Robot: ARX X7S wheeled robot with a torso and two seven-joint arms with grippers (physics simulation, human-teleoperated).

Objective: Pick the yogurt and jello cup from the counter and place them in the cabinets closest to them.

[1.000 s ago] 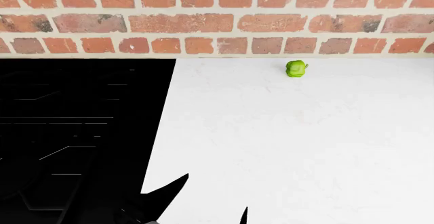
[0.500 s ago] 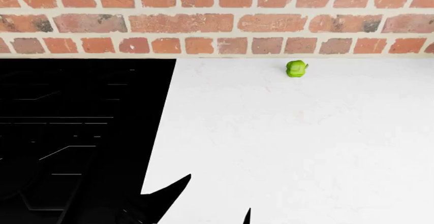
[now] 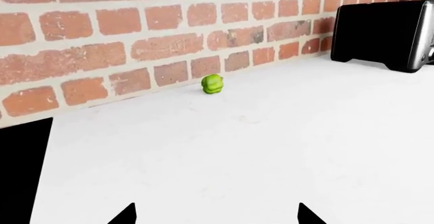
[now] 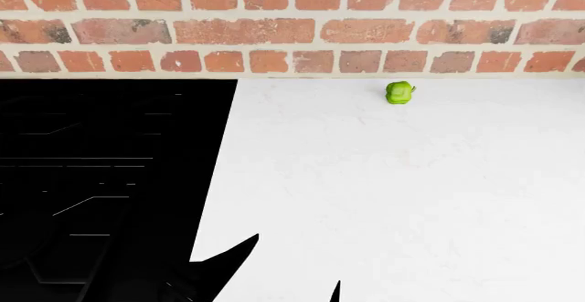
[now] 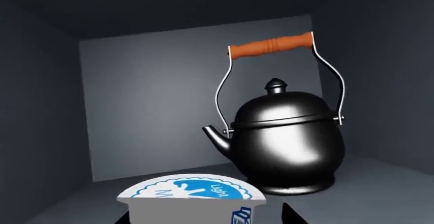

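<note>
A tiny green bell pepper is on the white counter, close to the brick wall; the left wrist view also shows the bell pepper. My left gripper hovers low over the counter's near part, far short of the pepper, open and empty. In the right wrist view, the yogurt, a white cup with a blue-printed lid, sits between the fingers of my right gripper inside a dark cabinet. A gap shows between the cup wall and one fingertip.
A black stovetop borders the counter on the left. A black toaster stands against the brick wall beyond the bell pepper. Inside the cabinet a black kettle with an orange handle stands just behind the yogurt.
In the head view my left gripper's fingertips have crept slightly to the right. The bell pepper has not moved.
</note>
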